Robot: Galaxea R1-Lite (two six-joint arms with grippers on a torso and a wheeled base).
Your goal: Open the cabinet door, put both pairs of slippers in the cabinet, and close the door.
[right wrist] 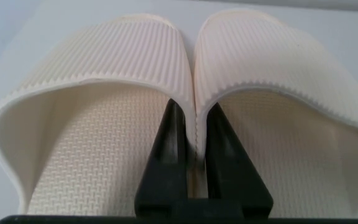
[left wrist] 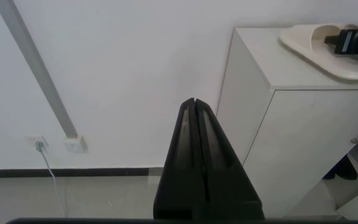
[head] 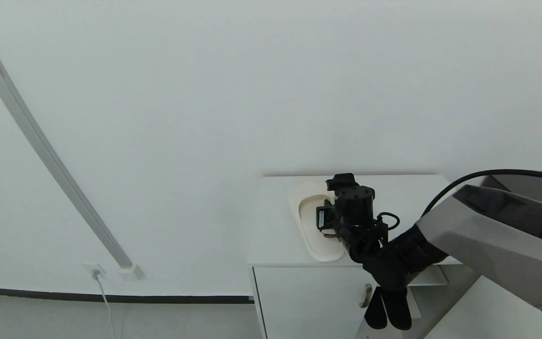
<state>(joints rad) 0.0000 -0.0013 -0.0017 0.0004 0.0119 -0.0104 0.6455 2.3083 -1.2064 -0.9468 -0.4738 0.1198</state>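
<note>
The right arm point(head: 497, 235) wore an angular grey shell with a glossy black panel set into its upper face. A thick black cable point(head: 511, 171) arched out from it. The wrist was wrapped in what looked like a black fabric sleeve point(head: 393, 263), ahead of a black cylindrical housing point(head: 354, 202) with thin looped wires point(head: 388, 219). The right hand point(right wrist: 191, 118) and left hand point(left wrist: 195, 106) each had two matte black, wedge-shaped fingers.

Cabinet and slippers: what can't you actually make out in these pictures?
- Cabinet inside: head view, the right arm covers the open side and the bottom edge cuts it off.
- Black slippers: head view, partly hidden behind that arm.
- Cream slippers: head view, the right gripper hides the second one; right wrist view's edge cuts off the heels.
</note>
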